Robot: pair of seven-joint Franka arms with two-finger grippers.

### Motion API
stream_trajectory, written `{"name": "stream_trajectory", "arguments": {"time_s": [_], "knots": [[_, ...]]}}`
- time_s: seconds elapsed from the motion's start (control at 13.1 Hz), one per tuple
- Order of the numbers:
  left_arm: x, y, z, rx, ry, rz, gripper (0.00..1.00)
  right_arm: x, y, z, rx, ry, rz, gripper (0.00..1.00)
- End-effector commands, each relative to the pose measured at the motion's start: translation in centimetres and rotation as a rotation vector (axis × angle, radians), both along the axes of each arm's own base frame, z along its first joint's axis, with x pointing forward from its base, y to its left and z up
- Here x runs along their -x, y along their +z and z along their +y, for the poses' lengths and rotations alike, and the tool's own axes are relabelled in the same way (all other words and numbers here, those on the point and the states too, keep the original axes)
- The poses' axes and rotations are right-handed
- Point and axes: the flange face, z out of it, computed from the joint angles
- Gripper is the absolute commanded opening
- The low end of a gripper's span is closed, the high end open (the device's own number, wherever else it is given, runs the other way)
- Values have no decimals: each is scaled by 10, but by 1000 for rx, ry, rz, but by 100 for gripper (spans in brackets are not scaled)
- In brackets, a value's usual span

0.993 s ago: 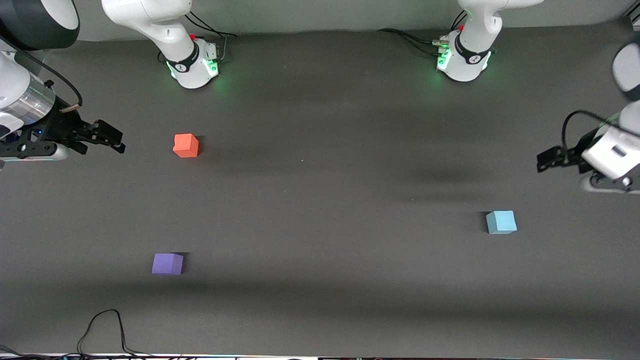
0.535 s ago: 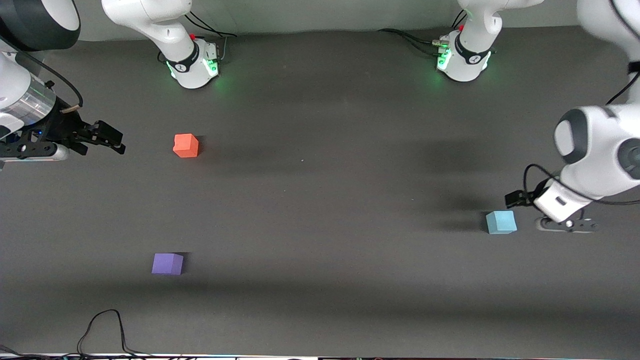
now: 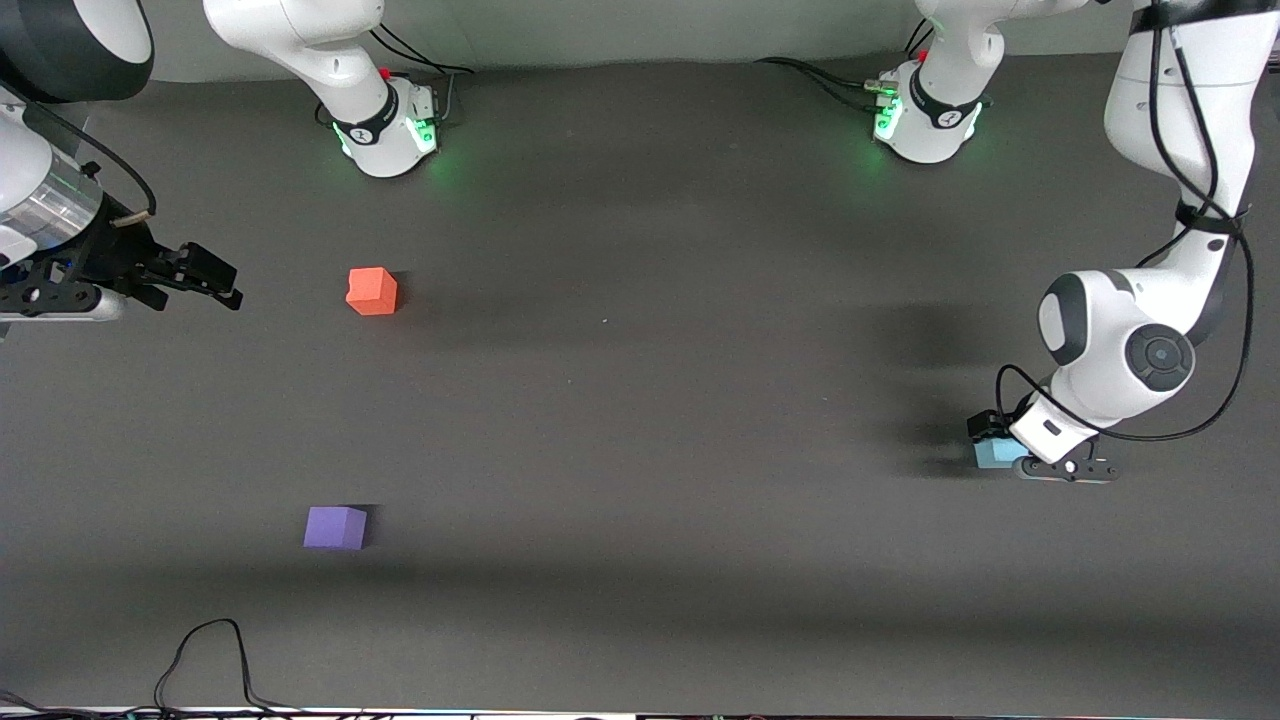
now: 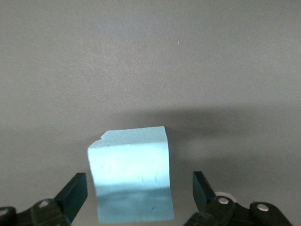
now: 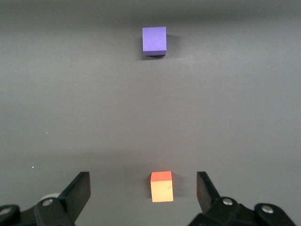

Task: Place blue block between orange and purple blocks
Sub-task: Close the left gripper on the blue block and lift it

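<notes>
Dark grey table, and the left gripper is down at the blue block, fingers wide open either side. The block sits toward the left arm's end, well apart from the orange block and purple block. It looks light, soft foam: squeeze opposite flat faces. The right gripper waits open near the orange block.

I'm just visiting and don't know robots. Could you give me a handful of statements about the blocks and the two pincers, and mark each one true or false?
1. The left pincer is open with the blue block between its fingers. True.
2. The blue block sits between the orange block and the purple block. False: it lies apart from them, toward the left arm's end of the table.
3. The right pincer holds the orange block. False: it is open and empty, waiting beside that block.
4. The purple block lies nearer the front camera than the orange one. True.
</notes>
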Motion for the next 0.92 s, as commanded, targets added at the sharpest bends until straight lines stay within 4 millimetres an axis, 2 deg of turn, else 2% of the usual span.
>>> {"name": "stream_trajectory", "arguments": {"time_s": [0.0,0.08,0.15,0.23,0.38,0.53,0.69,0.84], "knots": [[-5,-5,2,-5,-19,-13,90,11,-1,2,14,6,-10,100],[-5,-5,2,-5,-19,-11,72,12,-2,0,16,1,-11,100],[-5,-5,8,-5,-10,-11,51,12,-2,6,20,11,-11,100],[-7,-2,12,-5,-3,-13,39,12,-2,7,22,11,-11,100],[-9,1,12,-5,-5,-14,38,12,-2,12,24,19,-16,100],[-21,26,13,-6,3,-8,38,12,-4,13,22,20,-12,100],[-36,83,11,-6,6,50,39,12,-5,12,25,22,-10,100],[-46,144,-7,4,23,129,39,13,-4,15,25,28,-12,100]]}}
